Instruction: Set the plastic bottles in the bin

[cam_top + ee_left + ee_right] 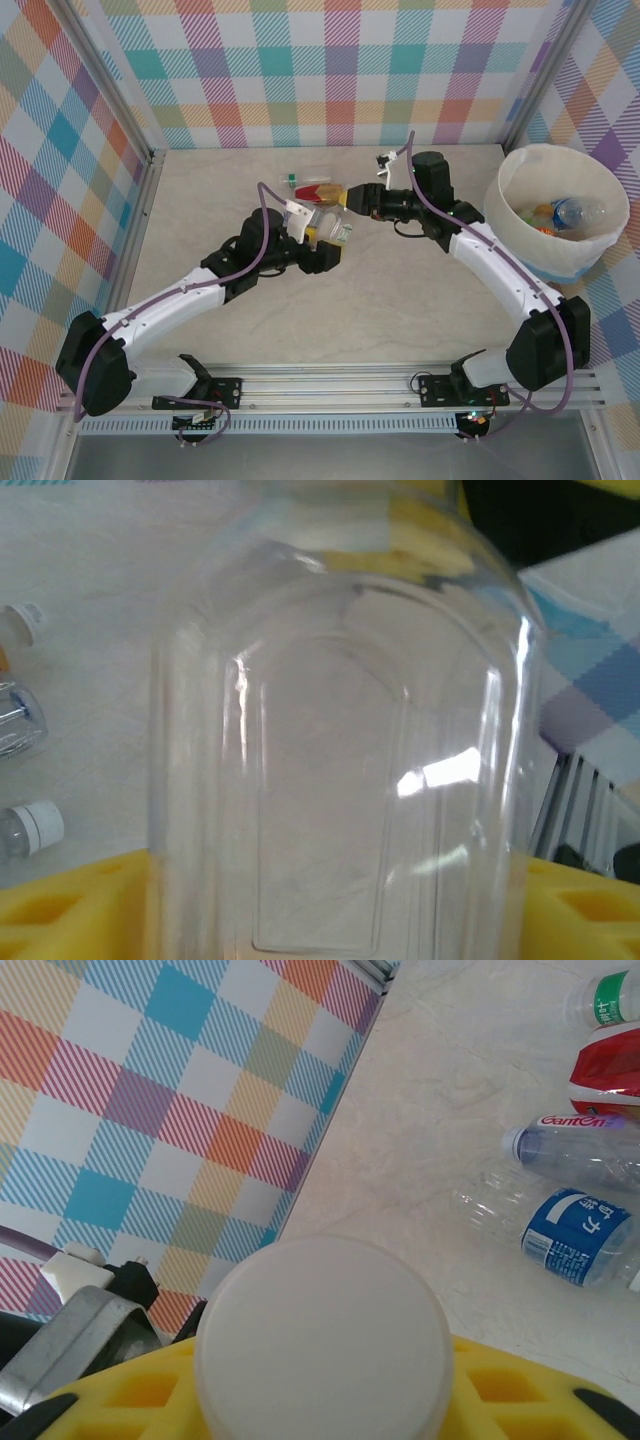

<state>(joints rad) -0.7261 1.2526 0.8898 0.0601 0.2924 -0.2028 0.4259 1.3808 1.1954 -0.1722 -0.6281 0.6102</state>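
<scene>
A pale table (pixel 420 290) seen from above, walled by pastel check panels. At its right edge stands the white bin (pixel 585 262), with a few bottles already inside (pixel 570 212), so the task is part done.

The two arms meet near the middle of the table. The left gripper (pixel 322 240) is pinching a clear bottle (pixel 325 225) by its body, lifted off the table; the left wrist view has its ribbed wall between the yellow pads (pixel 70 910). The right gripper (pixel 358 198) is at this bottle's top end. Its white cap (pixel 322 1340) sits right against the yellow fingers (pixel 540 1390), but I cannot tell whether they press on it. This looks like a handover toward the bin side.

Still to go: a small cluster (pixel 318 188) lying just behind the grippers. The right wrist view shows at least four there, one blue-labelled (pixel 580 1240), one pink-labelled (pixel 580 1145), one red-labelled (pixel 605 1065), one green-labelled (pixel 608 998)
</scene>
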